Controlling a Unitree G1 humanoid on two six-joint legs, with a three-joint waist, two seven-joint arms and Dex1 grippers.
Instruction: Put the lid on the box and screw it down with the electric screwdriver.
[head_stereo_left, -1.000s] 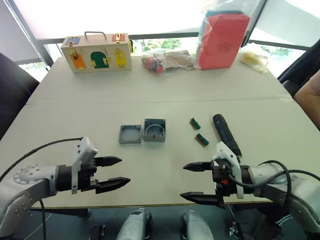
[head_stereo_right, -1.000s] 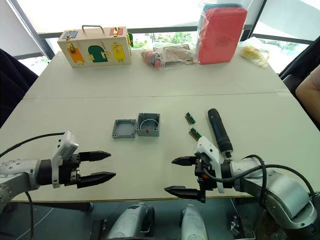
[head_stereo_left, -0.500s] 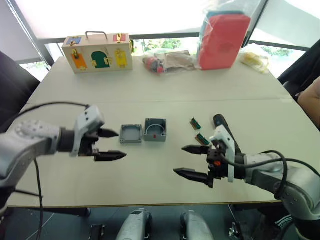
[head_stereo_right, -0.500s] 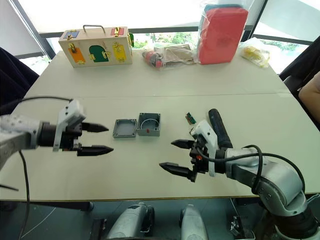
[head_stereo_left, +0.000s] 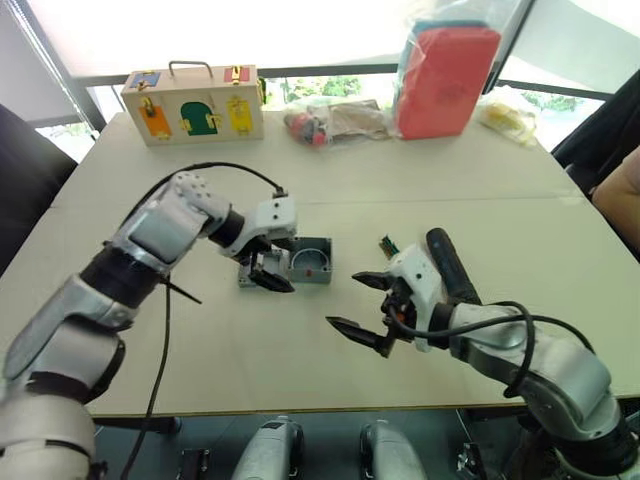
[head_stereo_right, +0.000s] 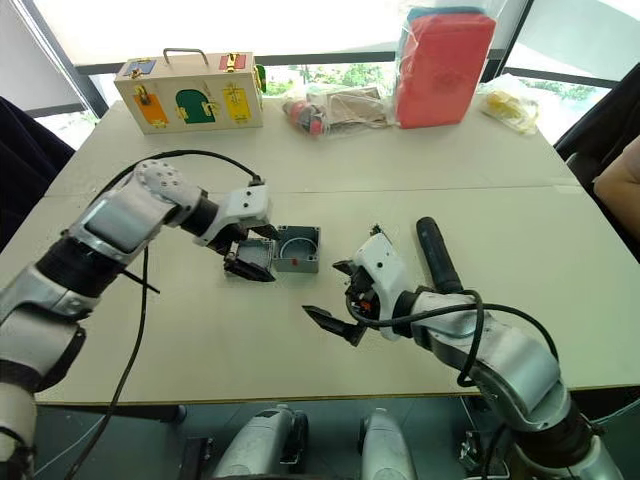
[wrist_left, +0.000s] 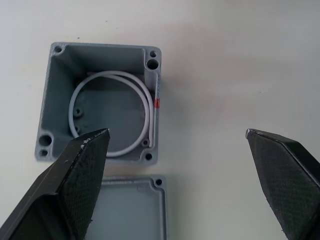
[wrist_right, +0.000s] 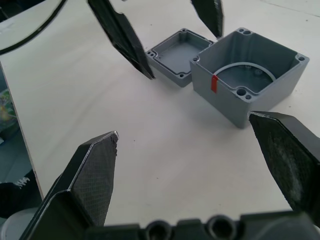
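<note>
The grey box (head_stereo_left: 310, 262) stands open-topped at mid-table, a white ring inside and a red mark (wrist_left: 156, 103) on one side. The shallow grey lid (wrist_right: 177, 54) lies flat against its left side. My left gripper (head_stereo_right: 252, 252) hovers open just over the lid, one finger (wrist_left: 75, 185) above the seam between lid and box. My right gripper (head_stereo_left: 345, 300) is open with nothing in it, low over the table just right of and nearer than the box. The dark electric screwdriver (head_stereo_left: 452, 265) lies on the table behind my right wrist.
Two small green connectors (head_stereo_left: 389, 245) lie between the box and the screwdriver. At the far edge are a wooden box with coloured doors (head_stereo_left: 193, 103), plastic bags (head_stereo_left: 335, 120) and a red case (head_stereo_left: 445, 80). A person's arm (head_stereo_left: 620, 195) shows at the right edge.
My left arm swung from the near left edge forward and right to the lid. My right gripper moved forward and left toward the box. Both stayed open.
</note>
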